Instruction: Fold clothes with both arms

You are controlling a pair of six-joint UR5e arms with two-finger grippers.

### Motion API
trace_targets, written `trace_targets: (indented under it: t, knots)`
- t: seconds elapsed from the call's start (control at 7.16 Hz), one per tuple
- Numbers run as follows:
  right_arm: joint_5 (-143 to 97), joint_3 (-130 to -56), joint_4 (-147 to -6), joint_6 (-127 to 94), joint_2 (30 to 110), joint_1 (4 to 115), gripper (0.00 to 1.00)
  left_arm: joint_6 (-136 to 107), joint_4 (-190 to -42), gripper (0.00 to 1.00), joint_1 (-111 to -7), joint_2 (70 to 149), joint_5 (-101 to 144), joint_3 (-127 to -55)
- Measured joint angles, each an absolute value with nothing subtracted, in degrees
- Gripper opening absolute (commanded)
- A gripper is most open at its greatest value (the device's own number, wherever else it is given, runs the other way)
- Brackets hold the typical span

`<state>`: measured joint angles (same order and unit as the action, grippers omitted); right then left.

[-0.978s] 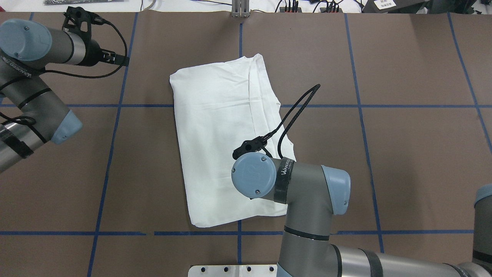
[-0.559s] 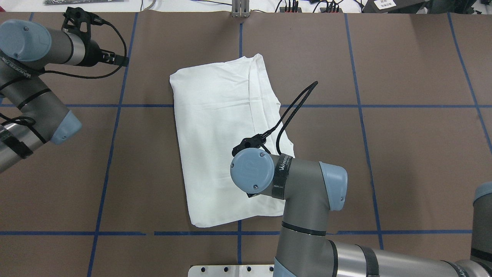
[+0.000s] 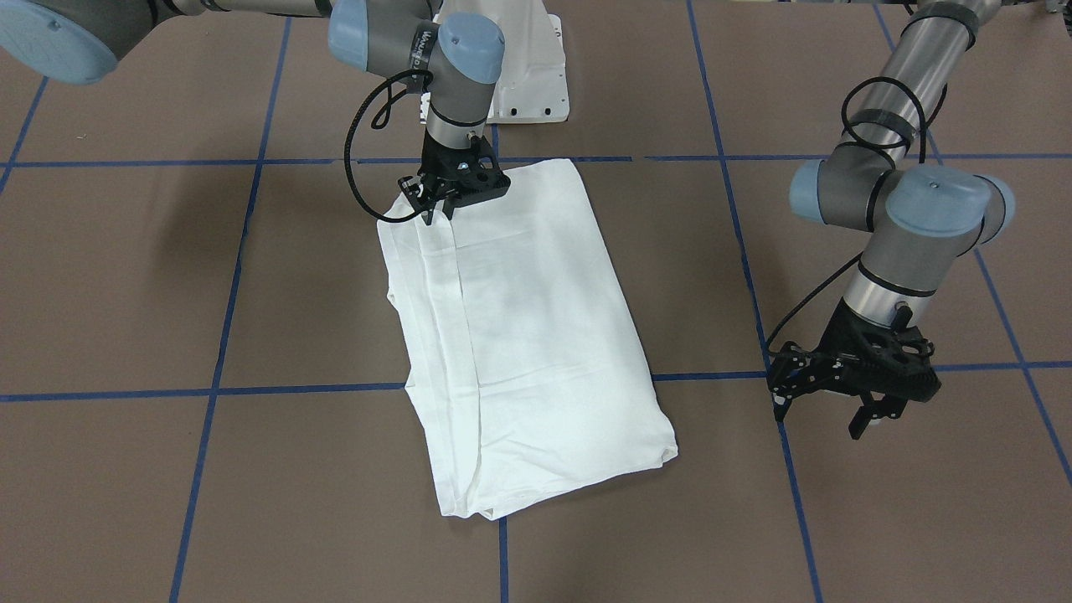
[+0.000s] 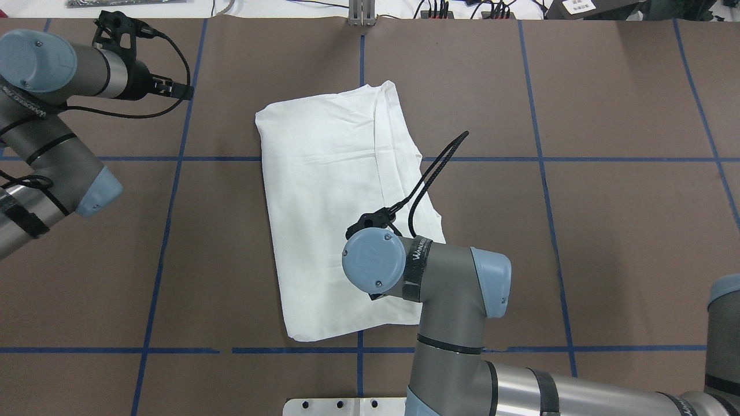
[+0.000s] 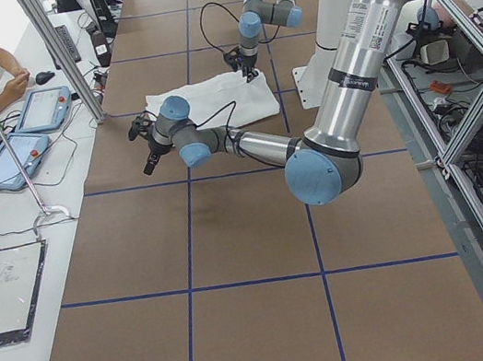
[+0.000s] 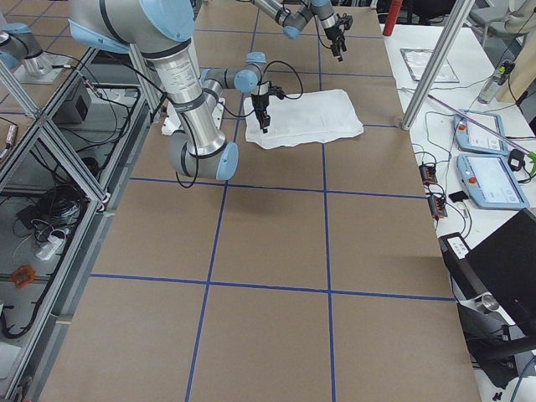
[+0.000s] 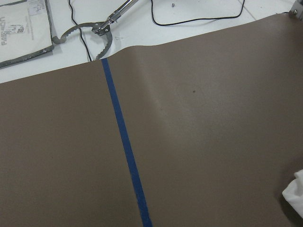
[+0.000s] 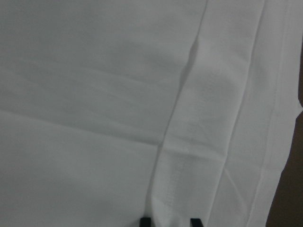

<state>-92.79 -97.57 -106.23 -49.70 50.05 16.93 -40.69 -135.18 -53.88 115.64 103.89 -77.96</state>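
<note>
— What has changed for us in the last second?

— Little. The right arm (image 4: 457,289) has slid its wrist a touch toward the shirt's middle, and its cable loop has swung with it. The shirt (image 4: 324,190) has not shifted. It lies flat on the tabletop (image 4: 607,242), folded to 1 long rectangle.

— And the right pincer (image 3: 437,208)?

— It is low over the shirt's corner nearest the robot, on the right-arm side. In the wrist view we see its 2 fingertips (image 8: 146,221) apart, astride a folded ridge, with the cloth flat between them. We read it as open and holding nothing.

— The left pincer (image 3: 825,409)?

— It is well apart from the shirt, off the far corner on the left-arm side. Its jaws are spread and empty, and it has not moved.

— What does that mean for the fold?

— We judge the right arm is lining up on that corner and has made no grasp yet. The left arm would have to come to the shirt before we can lift 2 corners together.
</note>
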Motion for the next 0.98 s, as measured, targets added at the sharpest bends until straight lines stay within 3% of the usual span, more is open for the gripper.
trace_targets:
  t: [0.56, 0.84, 0.98]
  knots:
    - [-93.2, -101.3, -108.5, -50.4, 51.2, 17.9, 0.0, -41.5, -135.3, 1.0, -53.9, 115.6, 103.9, -78.2]
    - [-93.2, -106.6, -108.5, -54.3, 56.4, 18.7, 0.0, -41.8, -135.3, 1.0, -53.4, 115.3, 103.9, -78.4]
    - [-93.1, -109.2, -108.5, -58.3, 59.6, 18.7, 0.21, -41.8, -135.3, 1.0, -53.2, 115.2, 103.9, -78.6]
